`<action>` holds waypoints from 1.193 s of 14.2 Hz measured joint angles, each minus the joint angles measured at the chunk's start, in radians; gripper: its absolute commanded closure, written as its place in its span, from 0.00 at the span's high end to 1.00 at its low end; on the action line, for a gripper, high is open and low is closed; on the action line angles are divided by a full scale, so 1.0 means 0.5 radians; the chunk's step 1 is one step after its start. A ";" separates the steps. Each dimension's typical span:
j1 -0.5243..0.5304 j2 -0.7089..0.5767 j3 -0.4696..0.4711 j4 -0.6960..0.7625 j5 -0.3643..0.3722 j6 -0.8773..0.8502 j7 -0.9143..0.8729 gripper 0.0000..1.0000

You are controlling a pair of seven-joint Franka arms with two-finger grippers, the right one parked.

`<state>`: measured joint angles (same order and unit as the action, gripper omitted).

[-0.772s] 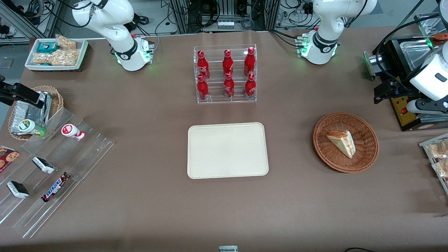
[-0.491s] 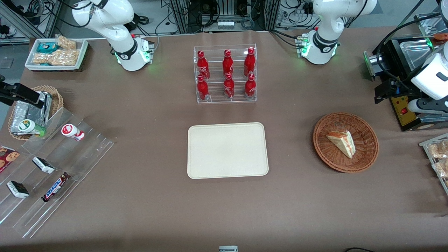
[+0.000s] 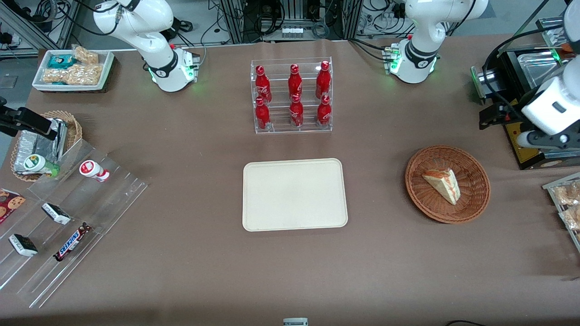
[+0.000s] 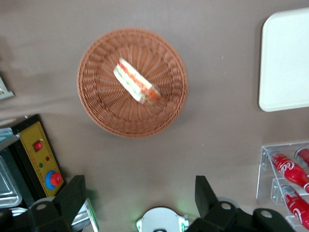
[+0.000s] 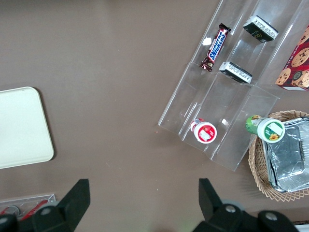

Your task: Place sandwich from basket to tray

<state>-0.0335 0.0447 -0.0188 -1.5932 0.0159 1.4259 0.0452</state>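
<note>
The sandwich [image 3: 443,184] [image 4: 136,87], a pale wedge with red-orange and green filling, lies in the round reddish-brown wicker basket [image 3: 473,201] [image 4: 104,113] toward the working arm's end of the table. The cream tray [image 3: 294,194] [image 4: 287,58] [image 5: 19,125] lies bare at the table's middle. My gripper [image 3: 494,118] [image 4: 139,195] hangs high above the table, farther from the front camera than the basket and apart from it. Its fingers stand wide open with nothing between them.
A clear rack of red bottles [image 3: 292,97] [image 4: 289,174] stands farther from the front camera than the tray. A black and yellow control box [image 3: 525,142] [image 4: 41,154] sits close beside my gripper. Stepped acrylic shelves with snacks [image 3: 68,217] and a tan basket of foil packets [image 3: 43,140] fill the parked arm's end.
My gripper and wrist have shifted a little toward the table's middle, closer to a spot above the basket. The sandwich, basket and tray have not moved.
</note>
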 measured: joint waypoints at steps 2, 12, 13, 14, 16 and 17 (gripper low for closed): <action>0.011 0.029 0.010 -0.098 0.006 0.042 -0.004 1.00; 0.145 0.061 0.040 -0.941 0.123 1.073 -0.280 1.00; 0.149 0.062 0.040 -1.011 0.124 1.184 -0.427 1.00; 0.148 0.065 0.039 -1.066 0.124 1.273 -0.617 1.00; 0.139 0.088 0.032 -1.121 0.124 1.409 -1.082 1.00; 0.123 0.111 0.028 -1.131 0.124 1.474 -1.302 1.00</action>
<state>0.0281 0.1000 -0.0046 -2.1585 0.0776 2.1629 -0.6058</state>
